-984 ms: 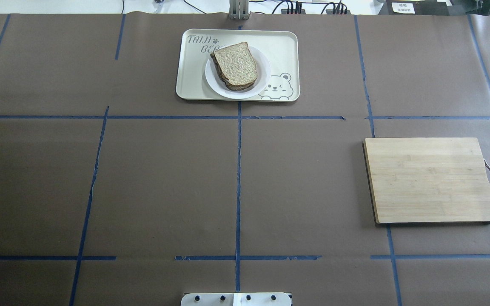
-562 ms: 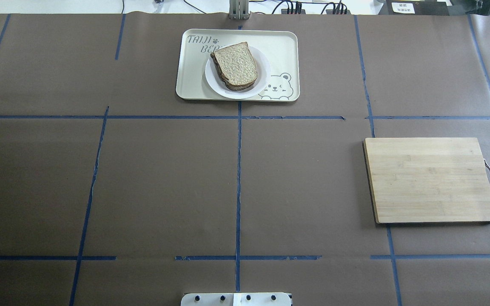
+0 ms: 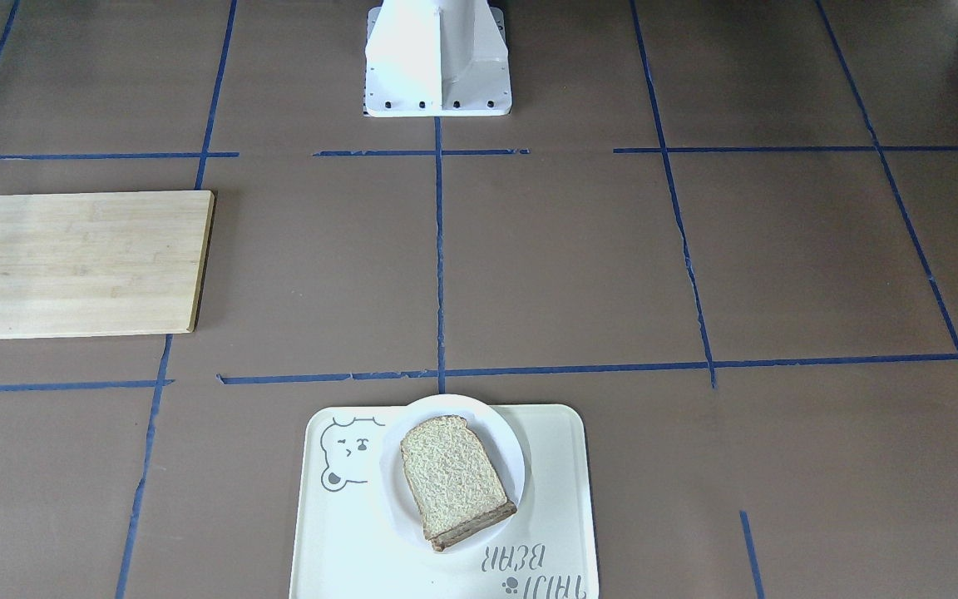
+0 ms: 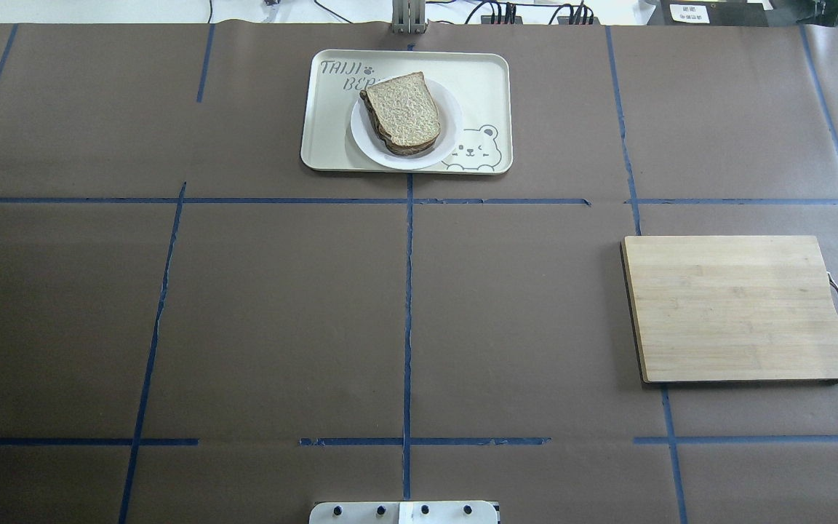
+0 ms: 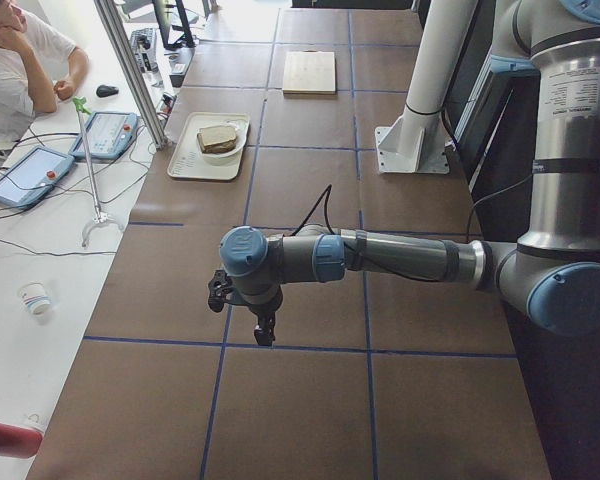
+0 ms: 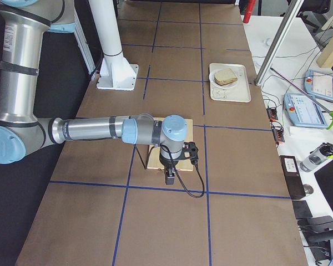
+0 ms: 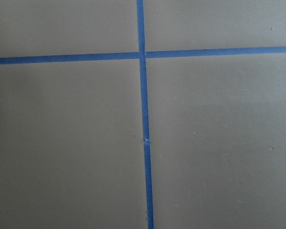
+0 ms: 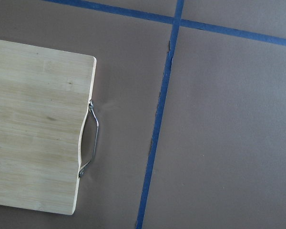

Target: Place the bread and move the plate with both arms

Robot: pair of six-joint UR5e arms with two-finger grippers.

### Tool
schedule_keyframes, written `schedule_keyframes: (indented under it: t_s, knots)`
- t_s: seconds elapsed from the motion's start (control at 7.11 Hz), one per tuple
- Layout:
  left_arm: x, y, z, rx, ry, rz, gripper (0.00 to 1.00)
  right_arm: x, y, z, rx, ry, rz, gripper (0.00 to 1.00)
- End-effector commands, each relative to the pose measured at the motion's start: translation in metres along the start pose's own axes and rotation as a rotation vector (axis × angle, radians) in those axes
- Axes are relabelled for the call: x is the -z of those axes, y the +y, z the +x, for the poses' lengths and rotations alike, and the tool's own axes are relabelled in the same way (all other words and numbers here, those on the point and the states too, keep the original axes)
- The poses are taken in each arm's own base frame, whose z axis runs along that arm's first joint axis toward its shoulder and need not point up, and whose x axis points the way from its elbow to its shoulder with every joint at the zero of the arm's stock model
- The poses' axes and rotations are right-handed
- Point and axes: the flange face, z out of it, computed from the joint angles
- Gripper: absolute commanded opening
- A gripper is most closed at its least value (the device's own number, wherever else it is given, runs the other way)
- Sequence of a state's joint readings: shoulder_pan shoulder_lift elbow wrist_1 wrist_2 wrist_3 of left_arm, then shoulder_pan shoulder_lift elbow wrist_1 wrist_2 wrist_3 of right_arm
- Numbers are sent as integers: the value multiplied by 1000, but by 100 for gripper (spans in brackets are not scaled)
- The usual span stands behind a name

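Observation:
The bread [image 4: 404,109] lies on top of darker layers on the white plate [image 4: 450,129], which sits on the cream tray [image 4: 484,80] at the table's far middle. It also shows in the front view: bread [image 3: 454,474], plate [image 3: 506,441]. My left gripper [image 5: 263,335] hangs over bare table at the left end, far from the plate. My right gripper [image 6: 170,178] hangs near the cutting board's outer edge. Both show only in the side views, so I cannot tell whether they are open or shut.
A wooden cutting board [image 4: 739,306] with a metal handle [image 8: 90,143] lies on the right half of the table. The white robot base [image 3: 436,58] stands at the near edge. Blue tape lines cross the brown table cover. An operator [image 5: 20,60] sits beyond the far side.

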State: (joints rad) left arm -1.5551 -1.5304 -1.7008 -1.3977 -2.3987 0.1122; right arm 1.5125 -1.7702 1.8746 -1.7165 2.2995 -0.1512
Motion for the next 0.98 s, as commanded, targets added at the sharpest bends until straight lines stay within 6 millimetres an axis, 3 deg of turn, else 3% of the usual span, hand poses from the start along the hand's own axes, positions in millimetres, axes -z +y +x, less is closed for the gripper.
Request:
schedule_keyframes:
  t_s: [0.0, 0.84]
  knots:
    - [0, 1, -4, -19, -27, -1, 100, -1, -1, -2, 4, 0, -2, 100]
    - [0, 2, -5, -14, -28, -4, 100, -2, -1, -2, 0, -4, -5, 100]
